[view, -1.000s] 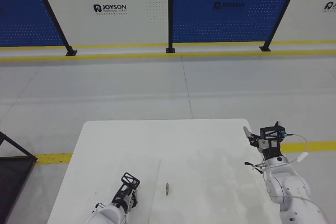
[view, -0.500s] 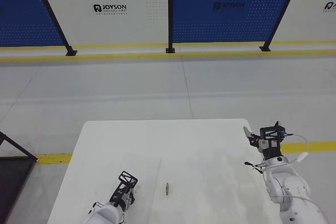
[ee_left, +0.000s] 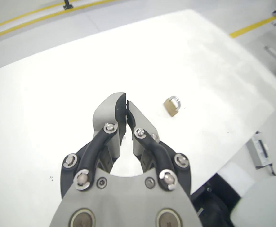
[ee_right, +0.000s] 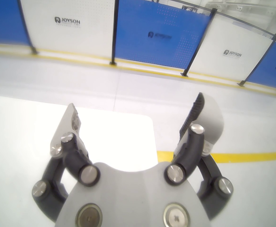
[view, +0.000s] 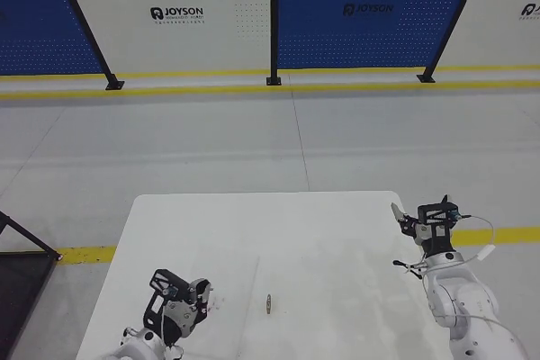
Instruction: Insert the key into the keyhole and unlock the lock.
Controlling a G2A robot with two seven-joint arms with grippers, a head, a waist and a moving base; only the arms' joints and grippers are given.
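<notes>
White table is set on a pale floor. Over its near left part the left gripper is held, its fingers pressed together at the tips. Whether the key is pinched between the pads cannot be told. Just to the right of that gripper, close to the table's near edge, the lock is seen standing upright and apart from both grippers. It is a small brass padlock with a silvery shackle. Well apart, at the table's right edge towards the far corner, the right gripper is held with its fingers spread wide and nothing between them. The task is judged to be at an early stage. The lock is neither gripped nor steadied, the key is judged not yet to be in the keyhole, and so the lining-up, the insertion and the turn are all taken to be left. Beyond the table, yellow floor lines are seen before a fence of blue and white panels on black posts. A dark logo with a line of lettering is printed on several panels. Any marking on the lock is too small to be told.
</notes>
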